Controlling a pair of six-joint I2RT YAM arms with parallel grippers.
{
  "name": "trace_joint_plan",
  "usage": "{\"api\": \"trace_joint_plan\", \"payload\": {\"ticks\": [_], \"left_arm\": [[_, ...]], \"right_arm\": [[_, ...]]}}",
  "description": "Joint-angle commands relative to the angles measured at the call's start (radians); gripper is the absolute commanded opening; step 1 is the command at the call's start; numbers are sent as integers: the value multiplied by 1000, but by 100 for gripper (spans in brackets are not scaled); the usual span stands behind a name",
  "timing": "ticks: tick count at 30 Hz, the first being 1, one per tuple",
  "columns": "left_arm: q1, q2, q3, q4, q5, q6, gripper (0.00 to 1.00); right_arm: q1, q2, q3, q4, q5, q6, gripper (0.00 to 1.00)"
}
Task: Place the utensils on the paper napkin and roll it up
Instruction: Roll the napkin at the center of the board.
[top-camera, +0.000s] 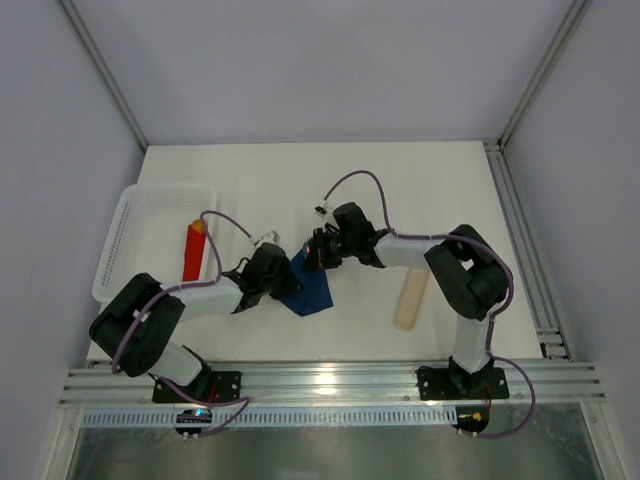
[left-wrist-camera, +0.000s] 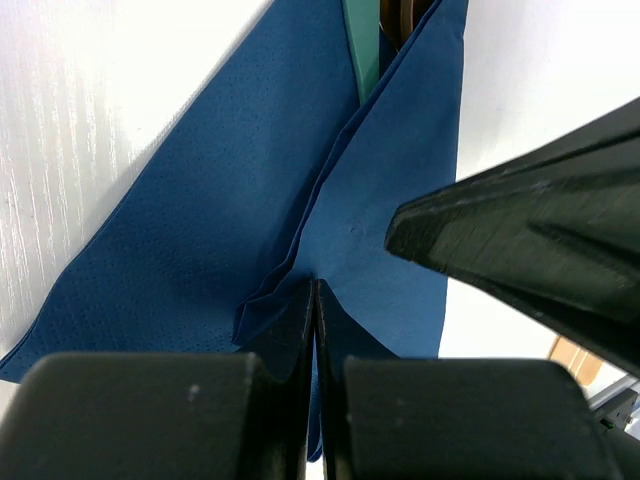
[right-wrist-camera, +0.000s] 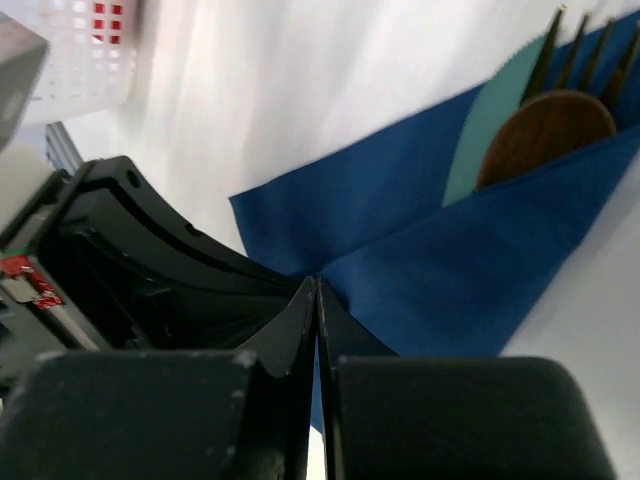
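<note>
Dark navy-blue paper napkin (top-camera: 312, 292) at centre of white table (top-camera: 300, 180), flap folded over slim copper-brown and dark utensils (right-wrist-camera: 545, 128), left gripper (left-wrist-camera: 315, 290) and right gripper (right-wrist-camera: 318, 285) both pressed together, pinching napkin fold.

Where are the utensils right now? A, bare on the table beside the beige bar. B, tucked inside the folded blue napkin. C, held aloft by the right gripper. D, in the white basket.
B: the utensils poke out from under the folded flap of the paper napkin in the right wrist view.
</note>
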Motion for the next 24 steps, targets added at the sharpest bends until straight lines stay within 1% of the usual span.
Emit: {"api": "trace_joint_plan", "payload": {"ticks": [1,7,10,19,24], "left_arm": [[-3,-15,12,-58,-27,20,0],[-1,-14,20,-66,-29,23,0],[-3,-18,23,-72,-32,25,0],[-1,-15,27,-75,-32,27,0],[-1,-17,26,-74,-33,27,0]], "right_arm": [[8,-57,-22,-70,98,-52,4],[49,-100,-45,-151,155,-95,4],[72,-115,-48,-196,209,-109,4],[101,-106,-53,-187,212,-111,4],[109,-103,-61,-194,241,-111,4]]}}
